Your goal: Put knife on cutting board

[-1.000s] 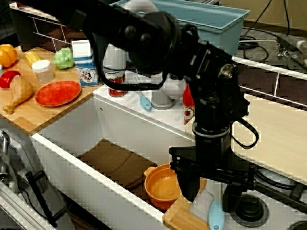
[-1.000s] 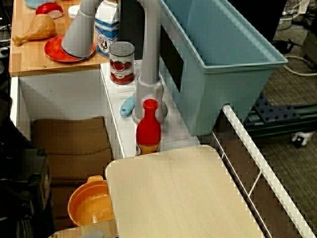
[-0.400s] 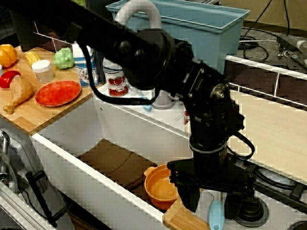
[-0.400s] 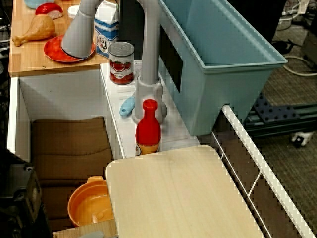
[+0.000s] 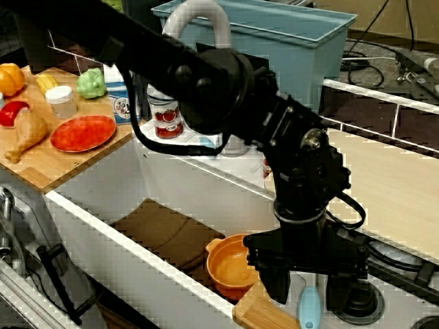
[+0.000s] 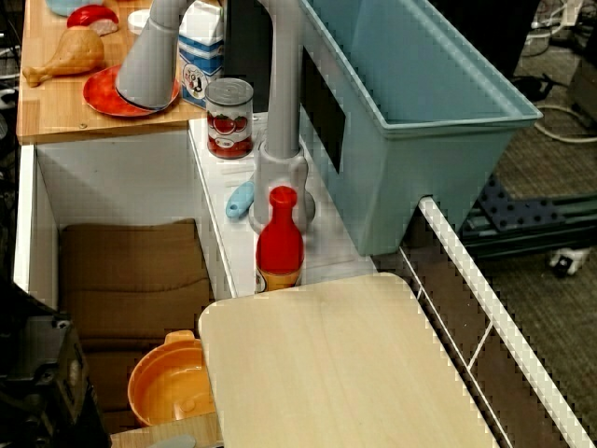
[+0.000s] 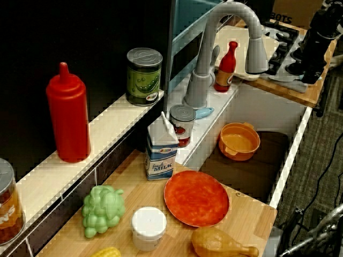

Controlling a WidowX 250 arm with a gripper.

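Orange bowl [image 5: 233,269] sits in the sink [image 5: 103,188], just left of the gripper [image 5: 310,298]. Red sauce bottle [image 6: 278,241] stands beside the grey faucet [image 6: 280,112], at the far edge of the pale cutting board [image 6: 345,373]. Tomato can [image 6: 229,118], milk carton [image 7: 162,153] and red plate [image 7: 196,197] lie further off.

Black arm hides most of the counter [image 5: 405,305] below it. Knife [image 5: 309,308]: only the light blue handle shows clearly; the blade is mostly covered. Handle lies between the jaws, which stand spread to either side; contact cannot be told. Knife is off the cutting board.
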